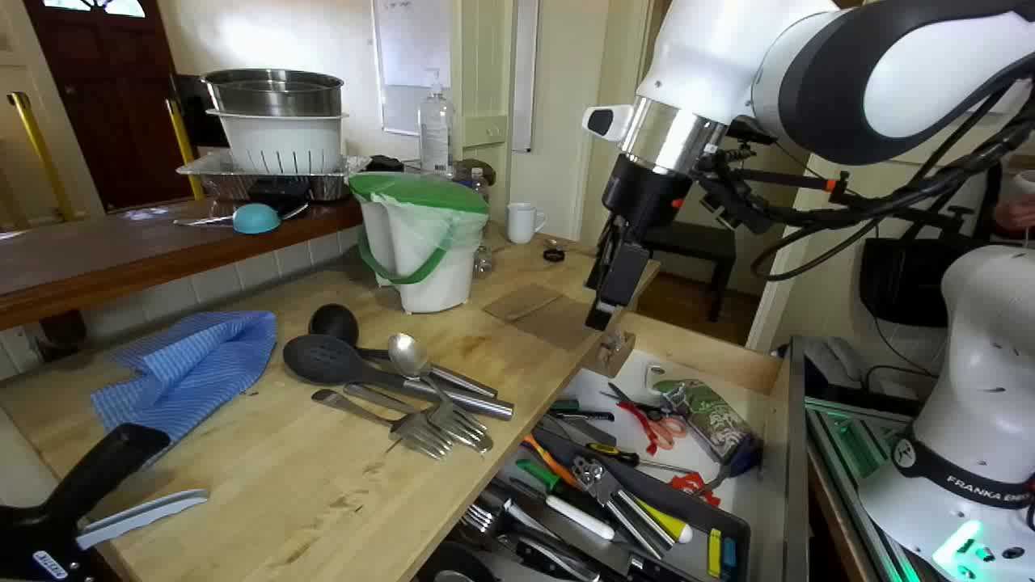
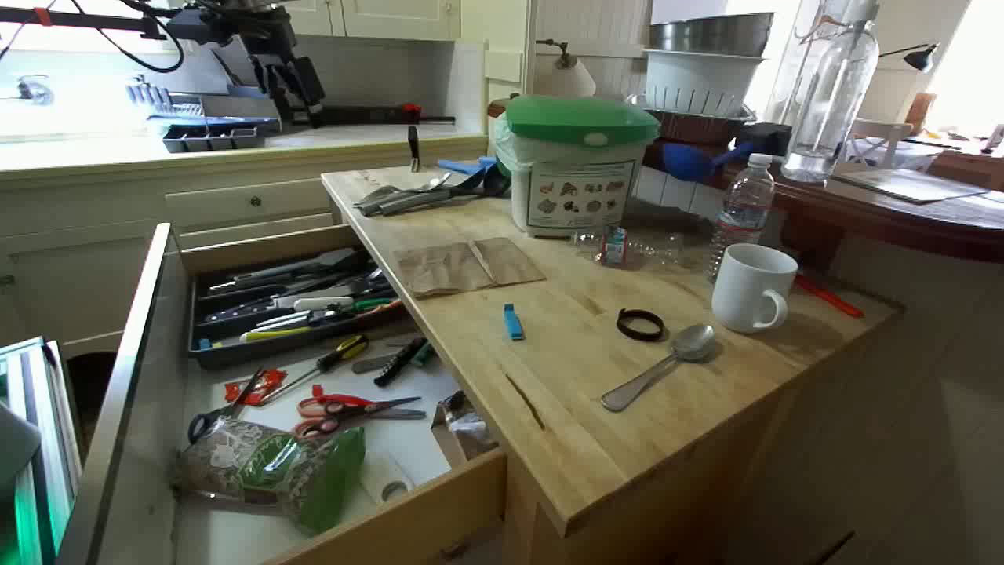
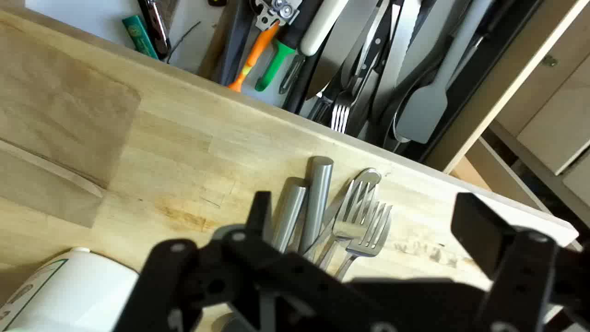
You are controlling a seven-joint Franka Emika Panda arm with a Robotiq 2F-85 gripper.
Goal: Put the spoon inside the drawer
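The small silver spoon (image 1: 408, 356) lies on the wooden counter across two black-headed utensils, bowl away from the edge. Its handle runs under or beside metal forks (image 1: 426, 434). In the wrist view its handle end (image 3: 369, 175) seems to show beyond the fork tines; its bowl is hidden. My gripper (image 1: 600, 301) is open and empty, raised above the counter; it also shows in an exterior view (image 2: 303, 114). In the wrist view its spread jaws (image 3: 368, 221) frame the forks below. The wooden drawer (image 2: 416, 506) is pulled out, filled with utensils and tools; it also shows in the wrist view (image 3: 511, 87).
A black ladle (image 1: 333, 323) and slotted spoon (image 1: 323, 360) lie in the same pile. A white bin with green lid (image 1: 437, 275) stands behind. A blue cloth (image 1: 198, 364) lies nearby. Another silver spoon (image 2: 692, 344) lies by the white mug (image 2: 749, 286).
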